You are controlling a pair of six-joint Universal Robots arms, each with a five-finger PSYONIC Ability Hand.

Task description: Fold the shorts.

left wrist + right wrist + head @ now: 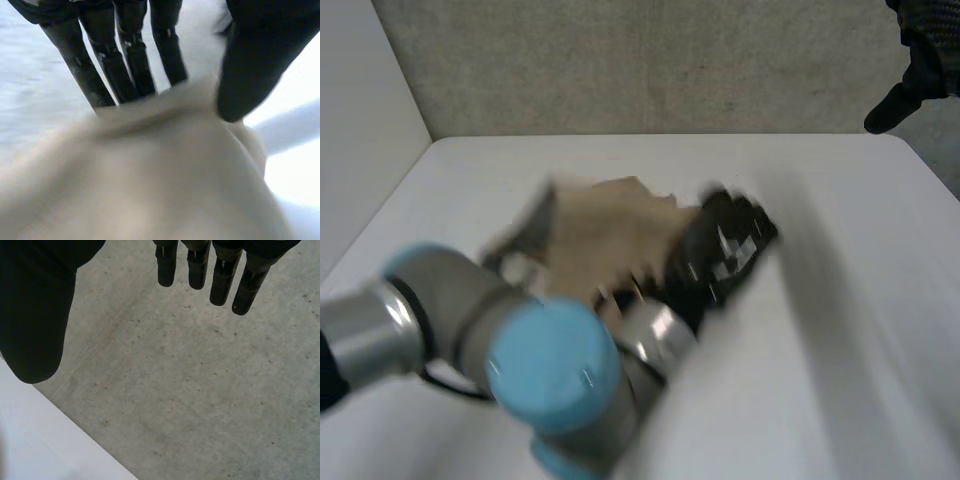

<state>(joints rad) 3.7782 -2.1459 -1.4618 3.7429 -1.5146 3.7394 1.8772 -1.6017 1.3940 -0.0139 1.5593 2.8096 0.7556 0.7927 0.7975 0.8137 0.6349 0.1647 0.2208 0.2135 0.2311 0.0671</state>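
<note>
The beige shorts point(605, 235) lie bunched in the middle of the white table point(840, 360). My left arm point(510, 350) reaches across them, and my left hand point(720, 250) is at their right edge. In the left wrist view the shorts point(165, 175) bulge under the palm, and the left hand point(130, 55) has straight, spread fingers whose tips meet the cloth's edge. Its thumb point(250, 65) stands apart, tip down on the cloth. My right hand point(920, 60) hangs off the table's far right corner, and the right hand point(35, 315) is open with straight fingers point(220, 275) and nothing in it.
Grey floor point(190, 390) lies under my right hand, beside the table's edge point(45, 450). A light wall point(360, 120) runs along the table's left side. Bare tabletop stretches to the right of the shorts.
</note>
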